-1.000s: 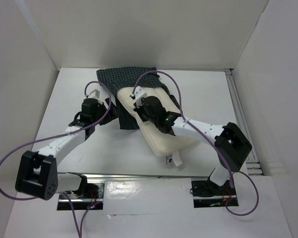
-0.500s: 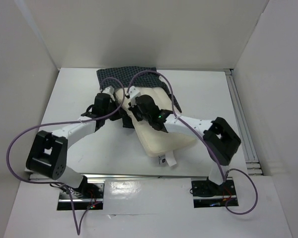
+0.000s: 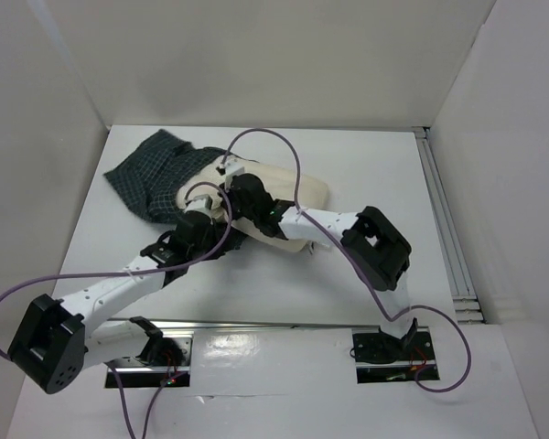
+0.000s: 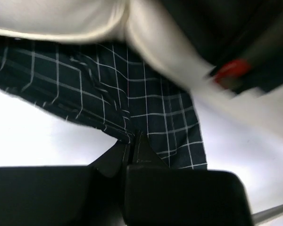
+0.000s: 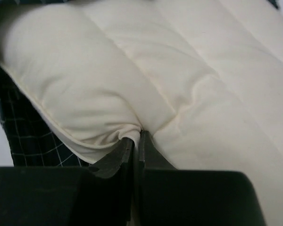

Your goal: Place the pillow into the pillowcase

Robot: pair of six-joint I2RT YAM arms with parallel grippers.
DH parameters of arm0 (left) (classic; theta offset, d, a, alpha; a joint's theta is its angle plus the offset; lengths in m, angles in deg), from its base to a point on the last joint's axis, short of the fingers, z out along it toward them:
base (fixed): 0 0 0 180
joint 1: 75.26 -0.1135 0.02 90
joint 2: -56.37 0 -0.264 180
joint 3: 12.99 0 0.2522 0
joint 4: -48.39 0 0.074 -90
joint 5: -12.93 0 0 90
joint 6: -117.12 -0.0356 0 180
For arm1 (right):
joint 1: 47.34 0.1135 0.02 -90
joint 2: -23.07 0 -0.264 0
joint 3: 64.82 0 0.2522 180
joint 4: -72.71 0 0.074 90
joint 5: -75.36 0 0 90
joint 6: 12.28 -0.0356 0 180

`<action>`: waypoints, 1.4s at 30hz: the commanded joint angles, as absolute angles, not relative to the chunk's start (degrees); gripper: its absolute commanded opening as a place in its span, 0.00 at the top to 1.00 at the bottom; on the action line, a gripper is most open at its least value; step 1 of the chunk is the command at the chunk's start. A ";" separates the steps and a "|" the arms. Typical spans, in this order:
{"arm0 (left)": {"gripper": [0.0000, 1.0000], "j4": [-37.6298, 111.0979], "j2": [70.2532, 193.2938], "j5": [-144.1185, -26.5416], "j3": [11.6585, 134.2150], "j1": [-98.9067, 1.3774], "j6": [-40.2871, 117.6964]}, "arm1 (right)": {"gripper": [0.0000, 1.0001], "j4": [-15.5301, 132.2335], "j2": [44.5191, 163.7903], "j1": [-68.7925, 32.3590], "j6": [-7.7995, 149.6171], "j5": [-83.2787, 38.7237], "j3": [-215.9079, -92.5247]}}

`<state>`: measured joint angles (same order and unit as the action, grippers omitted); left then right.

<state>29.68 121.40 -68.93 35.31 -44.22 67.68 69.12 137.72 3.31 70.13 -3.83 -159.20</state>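
1. Two soft things here; take the larger first. The limp dark navy pillowcase with a fine white grid check [image 3: 154,172] lies bunched against the pillow's left end, and some of it lies under that end. Whether the end is inside the mouth, you cannot tell. Expect the cloth to be light and to sag, so hold it by the hem.
2. The plump cream quilted fabric pillow [image 3: 313,190] looks light and squashy. Its cover will likely stretch in a pinch, so a seamed corner is the safer hold.
3. Your right gripper [image 5: 134,139] has its fingers together on a fold of the pillow's cover, beside the edge seam.
4. Your left gripper [image 4: 132,141], just below the pillow, is clamped on the pillowcase's edge.
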 commanded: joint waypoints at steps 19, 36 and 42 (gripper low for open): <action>1.00 31.82 144.85 -87.51 66.04 -36.79 59.13 | 1.00 37.08 111.06 6.01 32.95 48.87 -143.70; 1.00 33.83 159.72 -91.39 69.15 -37.03 60.26 | 0.58 -16.02 130.99 7.15 -8.32 53.65 -163.31; 1.00 31.82 164.47 -89.20 71.70 -38.17 59.56 | 0.00 -0.10 135.22 6.10 8.08 50.24 -166.82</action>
<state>30.86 163.13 -89.78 69.65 -40.22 60.27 -10.87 133.05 6.87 -0.16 48.28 -161.52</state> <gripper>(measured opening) 0.044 0.963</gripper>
